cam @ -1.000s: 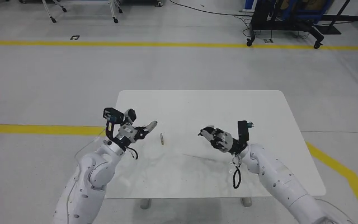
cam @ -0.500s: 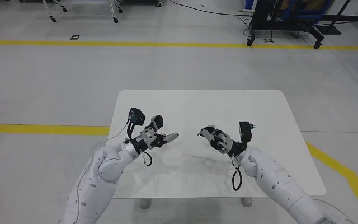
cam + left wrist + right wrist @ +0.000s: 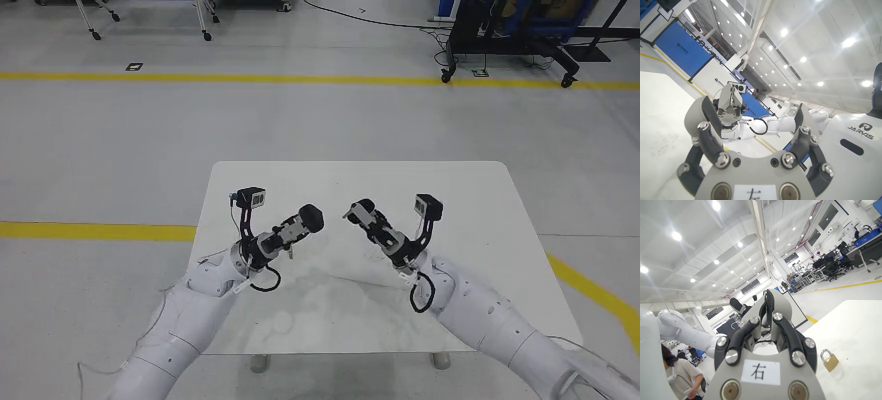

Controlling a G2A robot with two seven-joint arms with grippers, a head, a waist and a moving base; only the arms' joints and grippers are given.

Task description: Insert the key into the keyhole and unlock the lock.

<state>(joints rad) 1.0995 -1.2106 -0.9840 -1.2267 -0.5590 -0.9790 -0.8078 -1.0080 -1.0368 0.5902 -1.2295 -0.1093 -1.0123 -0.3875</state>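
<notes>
you have the white table (image 3: 470, 200) in front of you, and both arms are held up over its middle part. the two tools face each other there, tips near one another but not touching.

your left gripper (image 3: 752, 103) is spread wide, its two ribbed pads (image 3: 710, 111) well apart with nothing between them. looking out through that gap from the left wrist, you see the other arm's tool pointing back at you.

your right gripper (image 3: 767, 298) has its fingers brought together, the ribbed pads pressed face to face. you cannot tell whether anything thin sits between them.

the brass padlock (image 3: 829, 361) lies flat on the table top on your left gripper's side, below it and clear of both tools. its silver shackle is closed into the body, and nothing touches it.
</notes>
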